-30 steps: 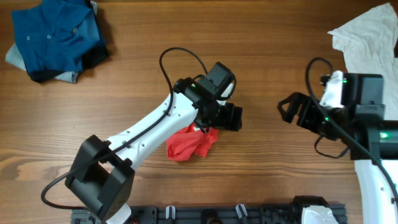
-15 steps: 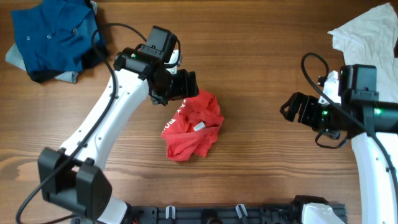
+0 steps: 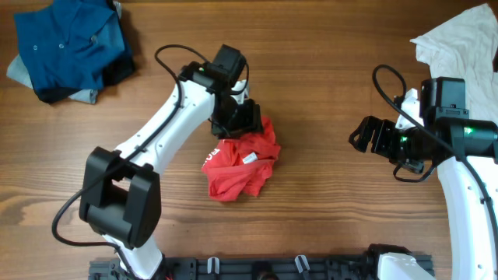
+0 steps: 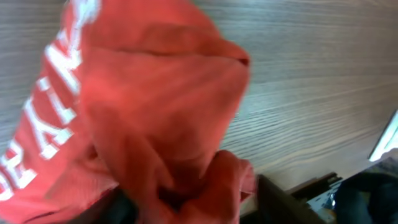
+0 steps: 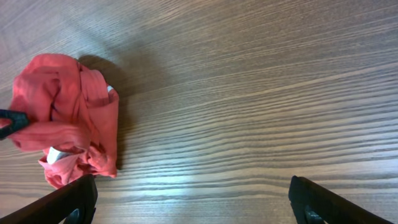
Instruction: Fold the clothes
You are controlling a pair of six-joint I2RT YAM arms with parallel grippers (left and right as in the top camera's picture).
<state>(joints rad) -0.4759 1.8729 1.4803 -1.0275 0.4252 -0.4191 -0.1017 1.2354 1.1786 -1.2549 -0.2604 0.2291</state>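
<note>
1. Plainly, the red T-shirt point(image 3: 241, 167) is a soft, light, limp thing. It lies crumpled in a heap on the counter point(image 3: 327, 70), about mid-way across and somewhat left of centre, so it will sag and bunch wherever it is lifted instead of holding a shape.
2. It should not slip much or break, but a single pinch would likely drag the whole heap along. A hem, sleeve edge or shoulder seam looks like the better place to take hold, with one point for each arm so the cloth can be spread flat before any fold.
3. The pale neck label point(image 3: 250, 158) shows near the top of the heap, and white lettering point(image 4: 53, 118) shows on one fold. Both hint at where the collar and chest lie.
4. The left jaws sit at the far edge of the heap with red cloth bunched between them. The blurred wrist view does not show whether they have clamped it.
5. The right jaws stand wide apart with nothing between them, well to the right of the shirt, over bare wood.
6. Count: one red T-shirt; one pile of dark blue garments point(image 3: 66, 47) at the far left corner, whose number of pieces I cannot tell; one white garment point(image 3: 459, 47) at the far right; and two arms.
</note>
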